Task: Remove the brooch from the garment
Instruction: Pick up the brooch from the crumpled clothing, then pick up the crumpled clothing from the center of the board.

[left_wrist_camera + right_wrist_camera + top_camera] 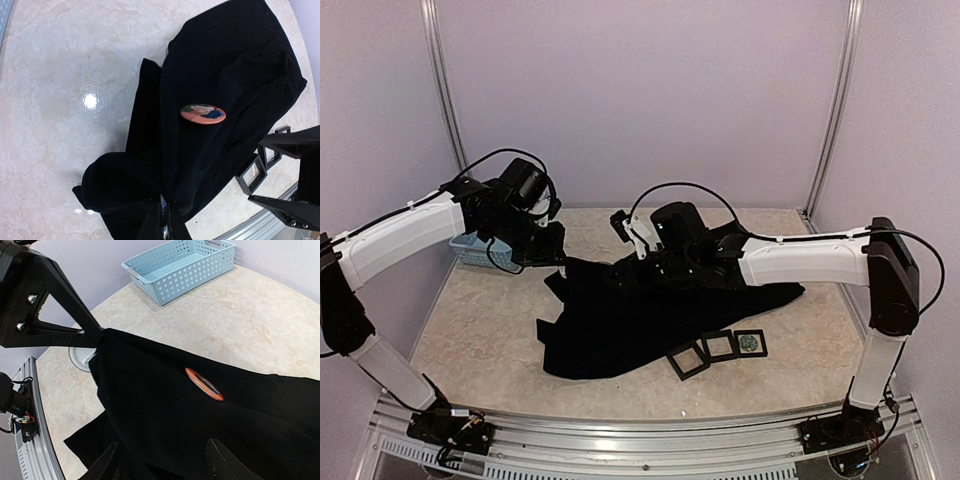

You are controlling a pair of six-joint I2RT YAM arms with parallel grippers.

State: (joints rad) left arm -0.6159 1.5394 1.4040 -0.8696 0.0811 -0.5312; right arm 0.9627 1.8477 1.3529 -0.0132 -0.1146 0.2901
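The black garment point(620, 325) lies crumpled mid-table, with one edge lifted. My left gripper point(548, 250) is shut on that raised edge; its jaws point(166, 222) pinch a fold of cloth in the left wrist view. The brooch point(203, 113), an oval with an orange rim and a painted face, is pinned to the stretched cloth. It also shows edge-on in the right wrist view point(204, 384). My right gripper point(167, 465) is open just above the garment point(150, 415), a short way from the brooch. In the top view the right gripper point(655, 265) hides the brooch.
A light-blue basket point(472, 250) stands at the far left behind the left gripper, and also shows in the right wrist view point(180, 267). Three small black square frames point(720, 347) lie in a row by the garment's near right edge, one holding a greenish piece.
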